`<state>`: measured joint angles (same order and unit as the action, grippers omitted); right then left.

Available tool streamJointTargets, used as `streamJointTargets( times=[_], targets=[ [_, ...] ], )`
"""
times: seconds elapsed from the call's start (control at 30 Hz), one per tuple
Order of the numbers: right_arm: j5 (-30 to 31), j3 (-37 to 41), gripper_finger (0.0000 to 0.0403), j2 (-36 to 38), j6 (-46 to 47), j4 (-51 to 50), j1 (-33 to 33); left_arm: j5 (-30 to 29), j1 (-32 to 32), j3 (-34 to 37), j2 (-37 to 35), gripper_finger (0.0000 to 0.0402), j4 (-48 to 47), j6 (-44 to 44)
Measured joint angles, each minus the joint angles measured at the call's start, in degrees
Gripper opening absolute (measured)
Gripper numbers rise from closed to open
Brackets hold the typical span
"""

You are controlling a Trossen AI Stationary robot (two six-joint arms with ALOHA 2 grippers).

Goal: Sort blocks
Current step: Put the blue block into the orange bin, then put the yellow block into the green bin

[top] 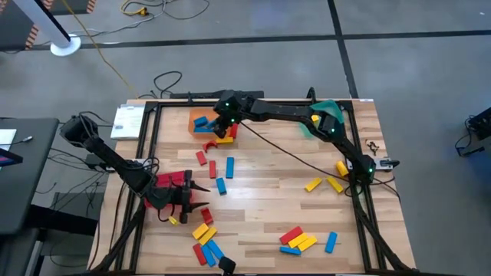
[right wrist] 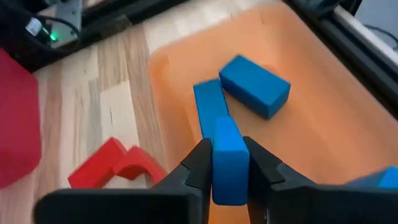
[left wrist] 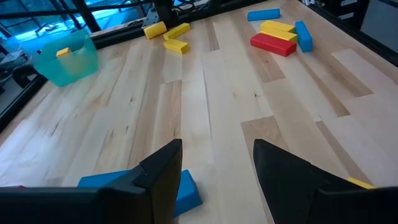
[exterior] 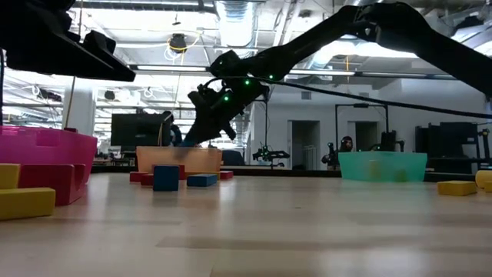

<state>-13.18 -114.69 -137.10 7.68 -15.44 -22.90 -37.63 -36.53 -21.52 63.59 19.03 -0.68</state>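
Blocks (top: pixel 298 239) in red, blue and yellow lie scattered over the bench (top: pixel 261 192), shown here from left to right with the orange bin (top: pixel 201 123) as landmark. Almost straight in front of the orange bin, the left claw (top: pixel 201 201) hovers low beside the red bin (top: pixel 173 181), its fingers spread with nothing between them; its wrist view shows a blue block (left wrist: pixel 180 190) lying flat near the fingers, long axis slanted across the grain. Over the orange bin, the right claw (right wrist: pixel 229 163) pinches a blue block (right wrist: pixel 230 163) by its long sides, long axis running along the fingers, down toward the bin floor. The right wrist view shows two more blue blocks (right wrist: pixel 254 84) resting inside, one touching the gripped block's tip. The low view shows the right claw (exterior: pixel 201 115) poised above the bin rim. Far to the right of the orange bin stands the teal bin (top: pixel 326 116); the left wrist view reveals a yellow block (left wrist: pixel 63 53) in it. No legible writing appears.
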Motion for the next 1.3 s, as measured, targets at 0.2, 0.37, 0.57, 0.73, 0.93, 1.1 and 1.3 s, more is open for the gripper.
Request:
streamJointTargets(
  times=[0.2, 0.37, 0.57, 0.73, 0.93, 1.1, 1.3],
  targets=[
    [0.9, 0.0, 0.0117, 0.0, -0.2, -0.4, 0.3, 0.0, 0.0, 0.0, 0.0, 0.0194, -0.3, 0.0],
    [0.9, 0.0, 0.0146, 0.0, -0.2, -0.4, 0.7, 1.3, 0.0, 0.0, 0.0, 0.0194, -0.3, 0.2],
    [0.9, 0.0, 0.0171, 0.3, -0.4, -0.8, 1.3, 1.4, 0.0, 0.0, 0.0, 0.0194, -0.3, 0.2],
    [0.9, 0.0, 0.0173, 2.6, -1.7, -1.0, 2.1, 1.4, 0.0, 0.0, 0.0, 0.0194, -0.3, 0.3],
    [2.7, 0.0, 0.0173, 8.7, -5.3, -5.3, 4.7, 1.4, 0.0, 0.0, 0.0, 0.0194, -0.3, 0.2],
    [5.4, 0.0, 0.0173, 15.1, -8.2, -14.5, 8.8, 1.5, -0.2, 0.0, 0.0, 0.0194, -0.3, 0.2],
    [7.6, 0.0, 0.0173, 19.5, -7.5, -28.0, 15.2, 1.5, -0.2, 0.0, 0.0, 0.0194, -0.6, 1.1]
  ],
)
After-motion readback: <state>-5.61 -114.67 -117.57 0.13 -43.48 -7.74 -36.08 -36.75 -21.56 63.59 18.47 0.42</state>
